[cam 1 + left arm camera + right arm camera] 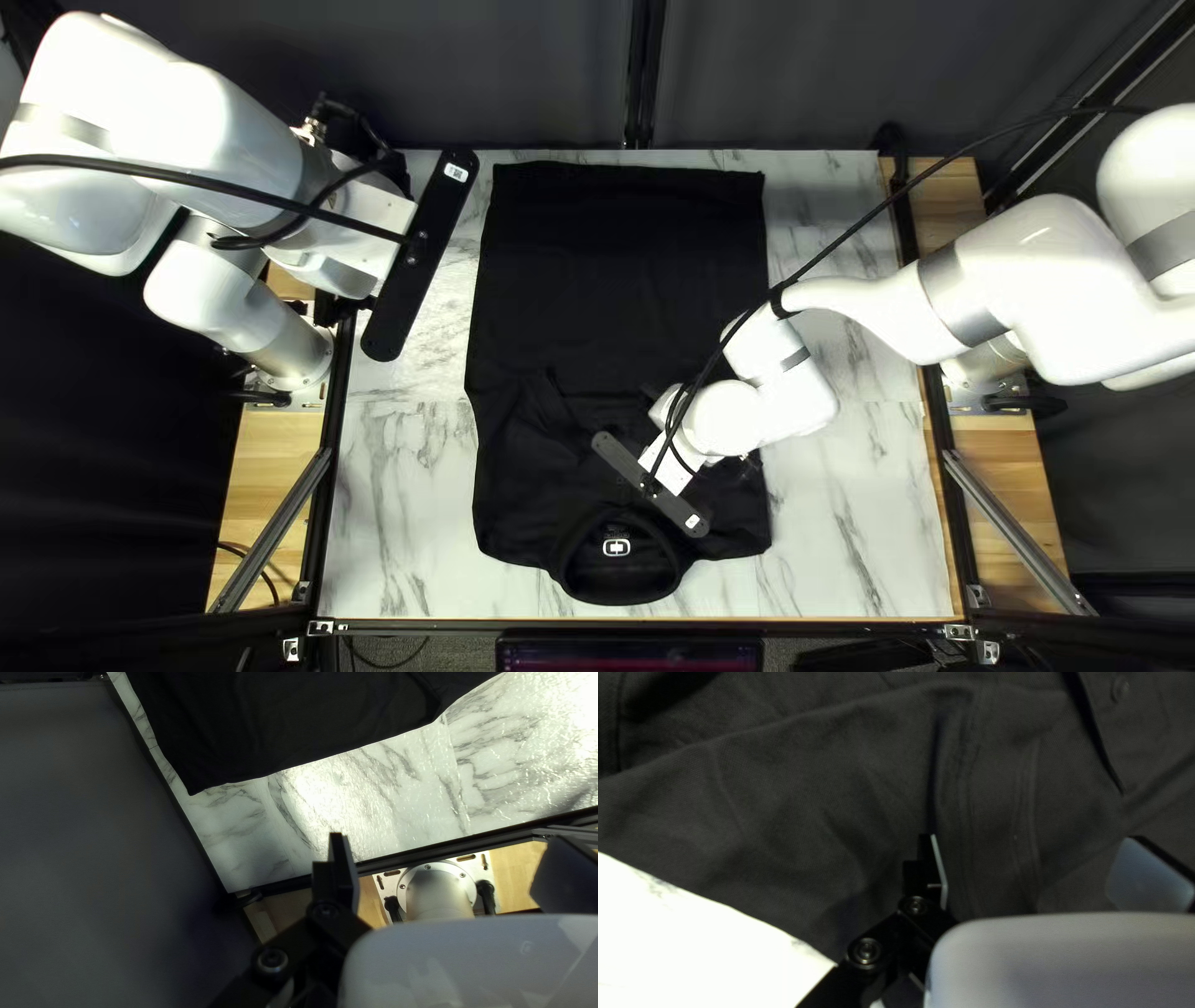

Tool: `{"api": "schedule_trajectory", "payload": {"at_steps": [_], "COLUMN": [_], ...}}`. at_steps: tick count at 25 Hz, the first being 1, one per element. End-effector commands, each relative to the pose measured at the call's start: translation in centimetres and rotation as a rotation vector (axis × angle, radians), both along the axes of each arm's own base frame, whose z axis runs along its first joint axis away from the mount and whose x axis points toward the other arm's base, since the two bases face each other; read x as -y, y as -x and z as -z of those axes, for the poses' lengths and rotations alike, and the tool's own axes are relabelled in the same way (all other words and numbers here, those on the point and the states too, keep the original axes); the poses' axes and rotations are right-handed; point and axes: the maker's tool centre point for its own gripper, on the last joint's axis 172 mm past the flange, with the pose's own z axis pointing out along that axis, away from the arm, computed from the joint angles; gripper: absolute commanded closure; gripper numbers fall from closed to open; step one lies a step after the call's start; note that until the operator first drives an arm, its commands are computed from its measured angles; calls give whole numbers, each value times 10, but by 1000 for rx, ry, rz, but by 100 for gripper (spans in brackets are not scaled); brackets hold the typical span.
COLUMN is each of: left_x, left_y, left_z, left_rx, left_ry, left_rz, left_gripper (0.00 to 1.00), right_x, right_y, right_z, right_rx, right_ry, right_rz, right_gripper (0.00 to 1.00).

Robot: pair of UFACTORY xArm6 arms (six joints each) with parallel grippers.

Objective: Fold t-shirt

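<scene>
Black polo shirt [623,286]: spread on the marble-patterned table [398,498], centre of the top left view, collar [570,566] toward the bottom. Left gripper [332,308], upper left, and right gripper [745,466], lower centre: fingers wide apart, both unloaded.

Left end effector [335,309] spread; black shirt [280,728] ahead on marbled tabletop [386,796].

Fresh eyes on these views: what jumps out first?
The black shirt, spread on the pale marbled table, its collar toward the near edge. Then my white right arm, reaching in from the top left view's right, its open gripper above the shirt. My left arm is raised at that view's top left.
</scene>
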Motion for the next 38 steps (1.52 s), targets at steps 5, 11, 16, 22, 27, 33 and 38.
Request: {"api": "schedule_trajectory", "payload": {"at_steps": [5, 11, 16, 22, 27, 33, 38], "left_x": [0, 0, 0, 0, 0, 0, 0], "left_y": [0, 0, 0, 0, 0, 0, 0], "left_z": [0, 0, 0, 0, 0, 0, 0], "left_rx": [0, 0, 0, 0, 0, 0, 0], "left_ry": [0, 0, 0, 0, 0, 0, 0], "left_rz": [0, 0, 0, 0, 0, 0, 0], "left_gripper": [0, 0, 0, 0, 0, 0, 0], "right_x": [-4, -6, -3, 2, 7, 6, -1], "right_y": [-3, -3, -6, -7, -12, -9, 3], "right_z": [1, 4, 7, 5, 4, 1, 0], "right_rx": [-3, -1, 5, 12, 18, 21, 18], "right_ry": [5, 5, 8, 16, 18, 24, 27], "right_rz": [-20, -28, -39, -47, -50, -54, -49], "right_gripper": [0, 0, 0, 0, 0, 0, 0]}}
